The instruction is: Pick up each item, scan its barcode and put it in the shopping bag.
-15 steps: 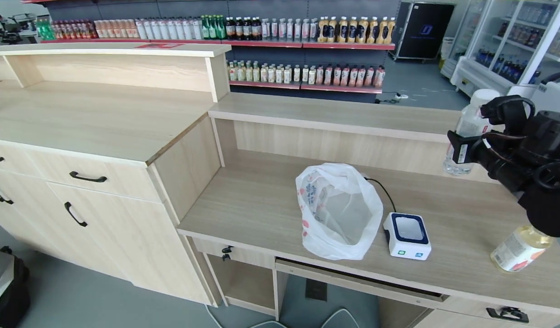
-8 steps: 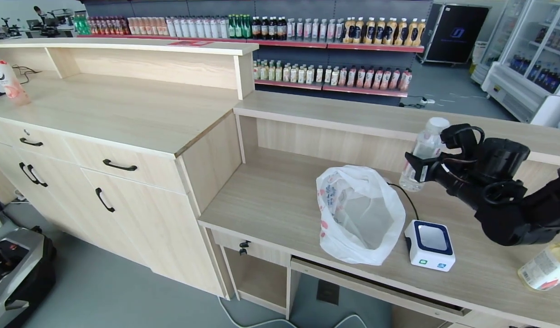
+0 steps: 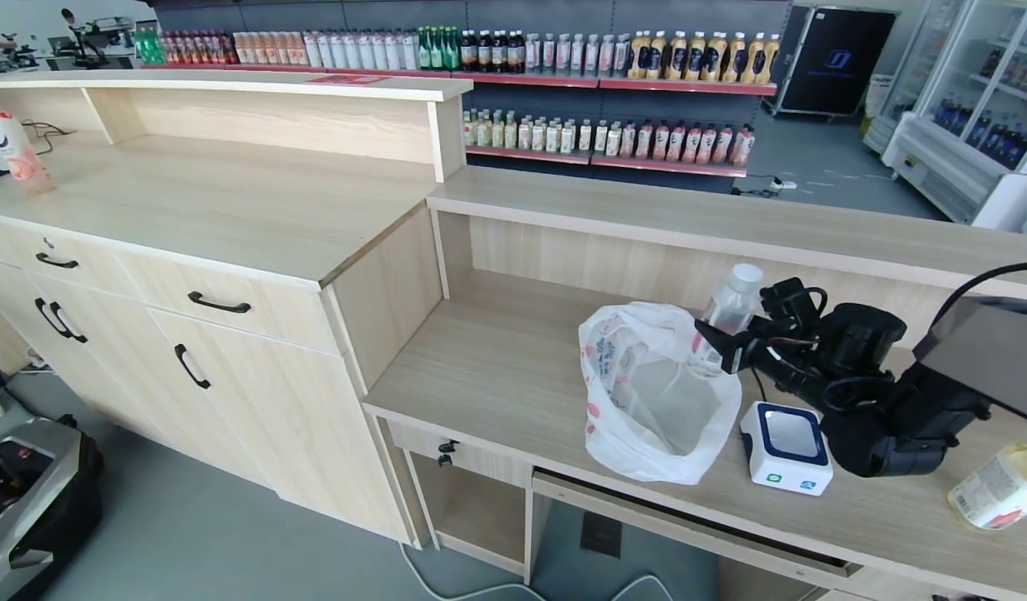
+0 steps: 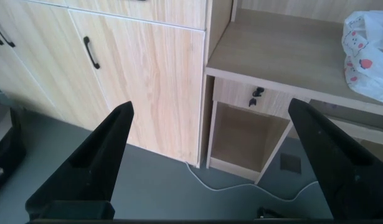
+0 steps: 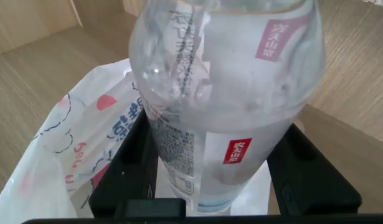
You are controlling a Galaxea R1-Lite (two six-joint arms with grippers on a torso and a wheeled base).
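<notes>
My right gripper (image 3: 722,342) is shut on a clear water bottle (image 3: 725,315) with a white cap, held upright over the far right rim of the white shopping bag (image 3: 647,392). In the right wrist view the water bottle (image 5: 225,99) sits between the black fingers (image 5: 126,168), with the shopping bag (image 5: 79,143) open below it. The white barcode scanner (image 3: 786,447) lies on the lower counter just right of the bag. My left gripper (image 4: 210,162) hangs open low beside the counter, above the grey floor, with nothing between its fingers.
A yellow drink bottle (image 3: 998,488) stands at the counter's right end. A pink-labelled bottle (image 3: 8,142) stands on the upper counter (image 3: 230,200) at far left. A raised shelf (image 3: 689,217) runs behind the bag. A black cable (image 3: 760,386) leads back from the scanner.
My right gripper has carried the water bottle left and down, from beside the back shelf to the bag's rim. The head camera swung left before the middle frame.
</notes>
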